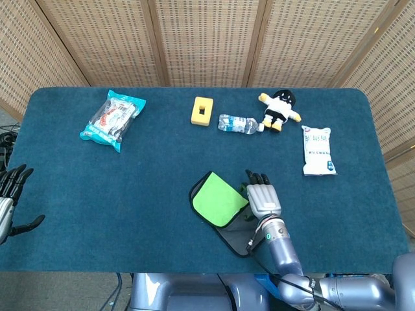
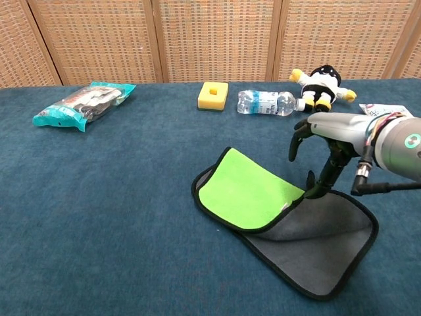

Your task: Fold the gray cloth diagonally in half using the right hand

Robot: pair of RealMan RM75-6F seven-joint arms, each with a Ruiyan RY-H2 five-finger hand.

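Note:
The gray cloth [image 2: 319,243] lies at the near middle of the blue table, black-edged, with one corner turned over so its bright green underside [image 2: 247,187] faces up. In the head view the cloth [image 1: 235,234] and its green flap [image 1: 219,201] sit just left of my right hand [image 1: 263,198]. My right hand [image 2: 323,148] hangs over the cloth's right side with fingers pointing down, and thumb and fingers are apart above the flap's edge, not gripping it. My left hand [image 1: 10,197] hovers off the table's left edge, fingers spread, holding nothing.
Along the far side lie a teal snack bag [image 1: 111,120], a yellow block [image 1: 202,110], a water bottle [image 1: 237,123] on its side, a black-and-white plush toy [image 1: 280,109] and a white packet [image 1: 318,150]. Wicker screens stand behind the table.

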